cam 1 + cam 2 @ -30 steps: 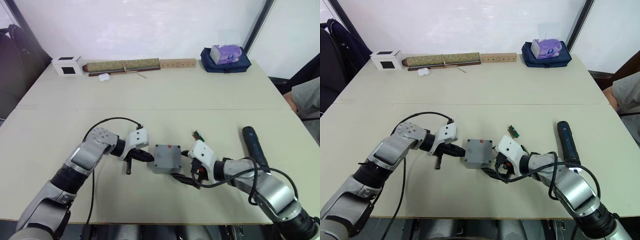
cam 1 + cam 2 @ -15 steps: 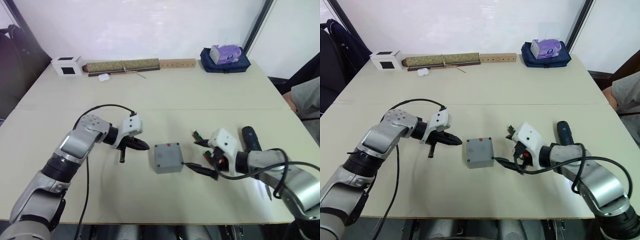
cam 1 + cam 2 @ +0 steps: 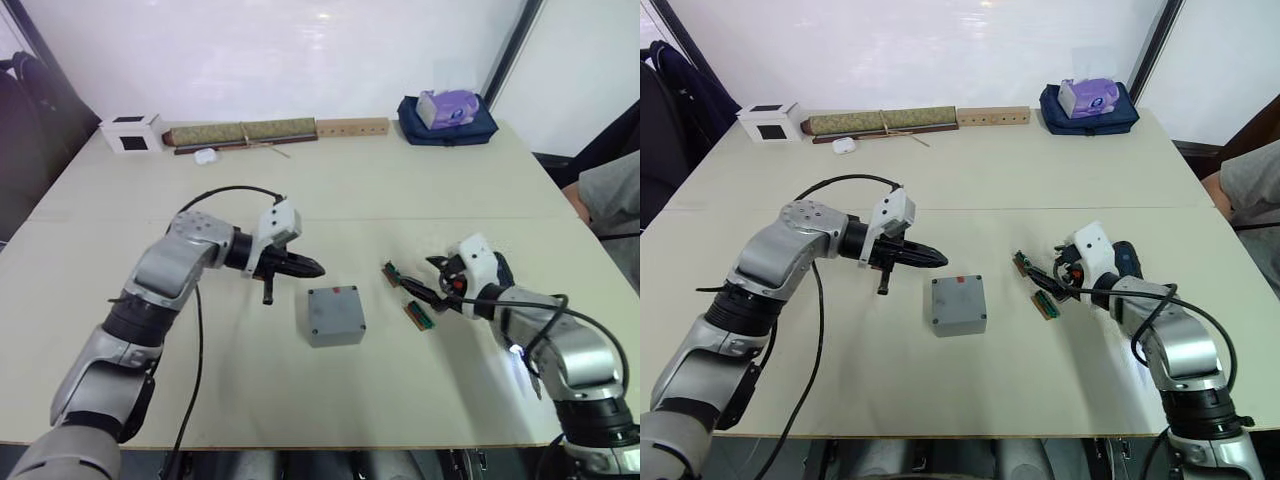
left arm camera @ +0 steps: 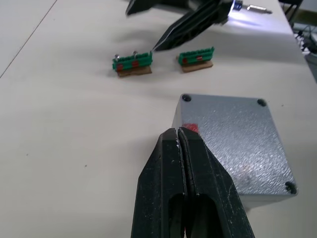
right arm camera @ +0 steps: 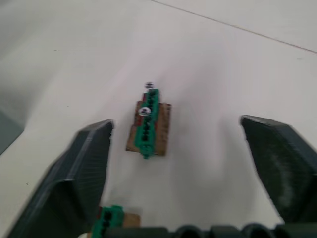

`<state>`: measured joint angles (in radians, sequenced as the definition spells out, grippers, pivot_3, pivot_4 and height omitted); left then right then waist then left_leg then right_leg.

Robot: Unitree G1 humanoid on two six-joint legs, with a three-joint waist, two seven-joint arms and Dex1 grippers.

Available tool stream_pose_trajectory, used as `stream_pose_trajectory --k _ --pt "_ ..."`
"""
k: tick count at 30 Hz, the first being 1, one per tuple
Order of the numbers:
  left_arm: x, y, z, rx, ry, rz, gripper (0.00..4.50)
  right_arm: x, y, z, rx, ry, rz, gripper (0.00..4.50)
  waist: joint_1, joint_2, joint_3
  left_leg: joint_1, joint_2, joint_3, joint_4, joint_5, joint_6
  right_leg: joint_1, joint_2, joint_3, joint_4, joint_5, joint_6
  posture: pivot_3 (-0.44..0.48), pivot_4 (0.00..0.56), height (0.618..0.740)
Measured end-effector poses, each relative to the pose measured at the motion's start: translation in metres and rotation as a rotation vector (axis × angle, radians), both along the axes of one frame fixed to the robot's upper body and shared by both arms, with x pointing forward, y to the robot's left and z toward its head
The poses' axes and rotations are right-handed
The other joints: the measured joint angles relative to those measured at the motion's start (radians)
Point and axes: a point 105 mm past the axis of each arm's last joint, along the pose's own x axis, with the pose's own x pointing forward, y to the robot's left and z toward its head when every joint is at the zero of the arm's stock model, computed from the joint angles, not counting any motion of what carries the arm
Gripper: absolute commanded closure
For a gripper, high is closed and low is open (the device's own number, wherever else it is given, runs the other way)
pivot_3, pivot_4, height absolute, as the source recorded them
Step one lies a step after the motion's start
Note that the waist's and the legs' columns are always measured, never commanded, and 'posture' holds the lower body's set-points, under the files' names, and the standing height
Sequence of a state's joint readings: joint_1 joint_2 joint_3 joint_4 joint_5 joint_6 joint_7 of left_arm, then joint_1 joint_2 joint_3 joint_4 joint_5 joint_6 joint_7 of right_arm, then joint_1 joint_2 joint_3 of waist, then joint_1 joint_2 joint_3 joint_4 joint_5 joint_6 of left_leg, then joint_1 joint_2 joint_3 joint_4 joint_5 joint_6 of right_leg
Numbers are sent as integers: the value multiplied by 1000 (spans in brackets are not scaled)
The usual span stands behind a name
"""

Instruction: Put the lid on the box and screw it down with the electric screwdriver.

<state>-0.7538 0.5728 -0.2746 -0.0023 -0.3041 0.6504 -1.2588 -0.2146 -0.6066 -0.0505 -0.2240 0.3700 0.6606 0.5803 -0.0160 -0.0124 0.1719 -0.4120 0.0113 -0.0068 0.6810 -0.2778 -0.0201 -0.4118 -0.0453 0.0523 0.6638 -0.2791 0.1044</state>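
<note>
On the pale table (image 3: pixel 970 190) sits the box (image 3: pixel 959 320), a small square of speckled grey, with the flat lid (image 3: pixel 958 297) resting on top, red mark up. Left gripper (image 3: pixel 938 261) hovers just beside it, fingers pressed together, empty. Right gripper (image 3: pixel 1038 276) gapes wide over two green-brown strips (image 3: pixel 1035 289), holding nothing, with the dark electric screwdriver (image 3: pixel 1128 258) beside its wrist.
</note>
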Motion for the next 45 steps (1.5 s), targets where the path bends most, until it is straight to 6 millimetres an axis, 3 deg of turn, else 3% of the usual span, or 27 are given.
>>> stream_pose_trajectory --k 17,20,24,25,39,45 --pt "1 -7 3 -41 -2 27 4500 4 10 -5 -8 -15 20 1682 0 0 0 1 0 0 0 0 0 1 0 0 0 0 0 0 150 740" --pt "1 -7 3 -42 -3 27 4500 7 11 -4 -10 -29 20 2392 1 0 0 1 0 0 0 0 0 1 0 0 0 0 0 0 150 740" --pt "2 -7 3 -40 -8 29 4500 8 9 -6 -18 -30 16 4252 2 0 0 1 0 0 0 0 0 1 0 0 0 0 0 0 150 740" --pt "2 -6 2 -34 -13 28 4500 8 9 -6 -20 -32 17 4460 2 0 0 1 0 0 0 0 0 1 0 0 0 0 0 0 150 740" --pt "4 -4 -5 -4 -32 37 4500 7 8 -4 -14 -35 7 4460 2 0 0 1 0 0 0 0 0 1 0 0 0 0 0 0 150 740" --pt "9 -2 -10 -13 -30 45 4500 3 15 22 26 -119 31 4460 2 0 0 1 0 -1 0 0 0 1 0 0 0 0 0 0 150 740"
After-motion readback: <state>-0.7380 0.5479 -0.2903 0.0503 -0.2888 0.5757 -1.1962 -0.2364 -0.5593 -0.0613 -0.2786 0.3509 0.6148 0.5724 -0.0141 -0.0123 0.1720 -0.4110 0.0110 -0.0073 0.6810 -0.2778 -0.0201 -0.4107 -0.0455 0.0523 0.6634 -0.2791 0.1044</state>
